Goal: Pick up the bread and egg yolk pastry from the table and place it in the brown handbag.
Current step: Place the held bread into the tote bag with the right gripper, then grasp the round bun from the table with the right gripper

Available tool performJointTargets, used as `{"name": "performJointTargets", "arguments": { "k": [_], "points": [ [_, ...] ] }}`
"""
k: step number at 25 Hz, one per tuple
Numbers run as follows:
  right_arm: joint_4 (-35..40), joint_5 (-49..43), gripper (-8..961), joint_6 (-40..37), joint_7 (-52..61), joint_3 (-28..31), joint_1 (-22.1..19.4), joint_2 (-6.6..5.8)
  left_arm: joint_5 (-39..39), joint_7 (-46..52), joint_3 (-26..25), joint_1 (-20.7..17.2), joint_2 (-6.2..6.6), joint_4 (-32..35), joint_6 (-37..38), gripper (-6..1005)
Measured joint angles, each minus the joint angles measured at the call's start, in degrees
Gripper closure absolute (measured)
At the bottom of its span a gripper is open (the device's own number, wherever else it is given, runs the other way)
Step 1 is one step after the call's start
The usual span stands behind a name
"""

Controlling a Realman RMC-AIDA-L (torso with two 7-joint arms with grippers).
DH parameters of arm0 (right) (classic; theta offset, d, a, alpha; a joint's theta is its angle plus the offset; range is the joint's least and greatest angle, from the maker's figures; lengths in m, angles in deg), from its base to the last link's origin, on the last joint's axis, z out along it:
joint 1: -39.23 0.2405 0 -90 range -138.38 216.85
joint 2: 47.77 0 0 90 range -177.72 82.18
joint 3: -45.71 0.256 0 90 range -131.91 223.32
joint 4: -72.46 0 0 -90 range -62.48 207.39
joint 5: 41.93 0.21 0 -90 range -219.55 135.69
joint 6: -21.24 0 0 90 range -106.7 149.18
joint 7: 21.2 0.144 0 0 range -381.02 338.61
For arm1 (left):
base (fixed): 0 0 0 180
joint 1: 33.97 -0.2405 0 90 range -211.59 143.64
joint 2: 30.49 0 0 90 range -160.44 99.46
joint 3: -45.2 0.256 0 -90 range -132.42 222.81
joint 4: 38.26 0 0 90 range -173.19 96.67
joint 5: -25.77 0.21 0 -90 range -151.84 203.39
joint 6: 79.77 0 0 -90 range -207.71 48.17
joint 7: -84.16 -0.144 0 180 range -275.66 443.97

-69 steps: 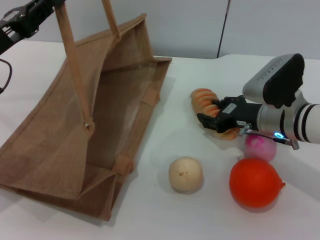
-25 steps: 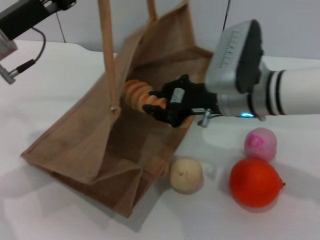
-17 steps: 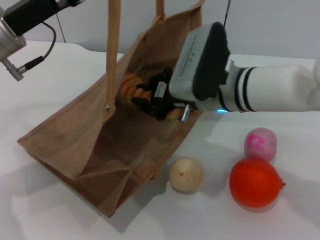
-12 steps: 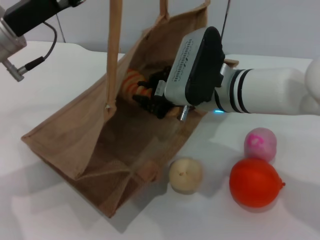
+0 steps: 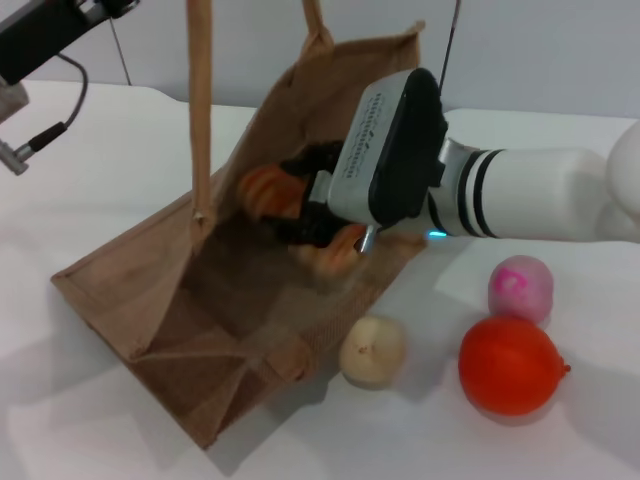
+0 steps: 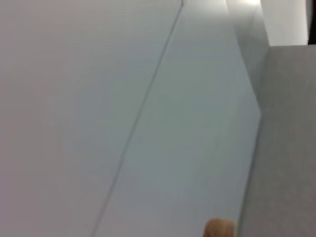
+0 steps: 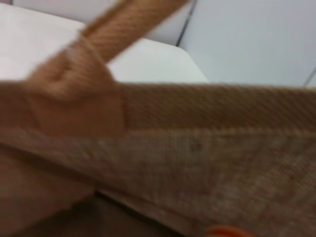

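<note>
The right gripper (image 5: 300, 210) fingers are buried in the brown handbag (image 5: 150, 290) (handle tops cropped), grip unreadable.

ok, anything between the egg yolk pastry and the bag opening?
No: the right gripper, inside the brown handbag with the bread, is in the far part of its mouth. The egg yolk pastry lies on the table against the bag's near edge.

So the count goes like this: one brown handbag (image 5: 150, 290) with two long loop handles (image 5: 198, 100), and one striped bread (image 5: 275, 190) sitting inside its open mouth. Out on the white table (image 5: 120, 150) there are three round things, namely one egg yolk pastry (image 5: 372, 350), one pink ball (image 5: 520, 287) and one orange fruit (image 5: 510, 365). Two robot arms show up too, a white one (image 5: 520, 195) reaching into the bag and a dark one (image 5: 45, 30) up in the corner.
</note>
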Motion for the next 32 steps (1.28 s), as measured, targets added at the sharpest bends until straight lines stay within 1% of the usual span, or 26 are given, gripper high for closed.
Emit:
{"name": "performJointTargets", "arguments": {
  "k": [3, 8, 10, 14, 16, 19, 22, 24, 26, 29, 32],
  "points": [
    [2.77, -0.01, 360, -1.46, 0.36, -0.14, -1.59, -0.18, -0.04, -0.94, -1.98, -0.76, -0.02, -0.15, 0.97, 822],
    [8.35, -0.35, 128, -3.98, -0.04, 2.16, -6.04, -0.71, -0.07, -2.29, -5.74, -3.04, -0.13, -0.78, 2.91, 820],
    [10.08, -0.56, 102, -6.66, -0.18, 4.29, -7.95, -0.92, -0.08, -2.59, -6.59, -3.71, -0.07, -1.1, 3.25, 819],
    [11.83, -0.67, 49, -15.93, -0.23, 12.16, -11.19, -1.55, -0.08, -3.62, -8.07, -4.93, -0.14, -1.19, 4.47, 818],
    [11.86, -0.71, 50, -21.55, -0.23, 16.55, -12.36, -1.87, -0.08, -4.08, -8.34, -5.54, -0.17, -1.19, 5.25, 817],
    [11.52, -1.94, 52, -30.34, -0.12, 23.07, -14.2, -2.86, -0.09, -4.7, -8.55, -6.33, -0.18, -1.73, 6.59, 816],
    [11.03, -5.42, 60, -36.85, 0.49, 28.11, -15.63, -3.21, -0.09, -5.53, -8.7, -6.82, -0.2, -2.66, 7.22, 814],
    [10.31, -8.8, 66, -39.94, 1.31, 31.16, -16.46, -3.06, -0.1, -5.92, -8.74, -6.99, -0.19, -3.05, 7.55, 814],
    [9.38, -12.18, 72, -41.46, 2.38, 32.35, -16.83, -2.63, -0.1, -6.02, -8.75, -7.03, -0.16, -3.14, 7.93, 813],
    [8.06, -17.84, 80, -42.04, 4.49, 32.52, -16.54, -1.52, -0.1, -6.34, -8.76, -7.04, -0.16, -3.21, 8.22, 812],
    [7.03, -22.7, 88, -42.15, 6.88, 31.64, -15.59, -0.77, 0.09, -6.76, -8.71, -6.81, -0.19, -3.63, 8.7, 811]
  ]
}}
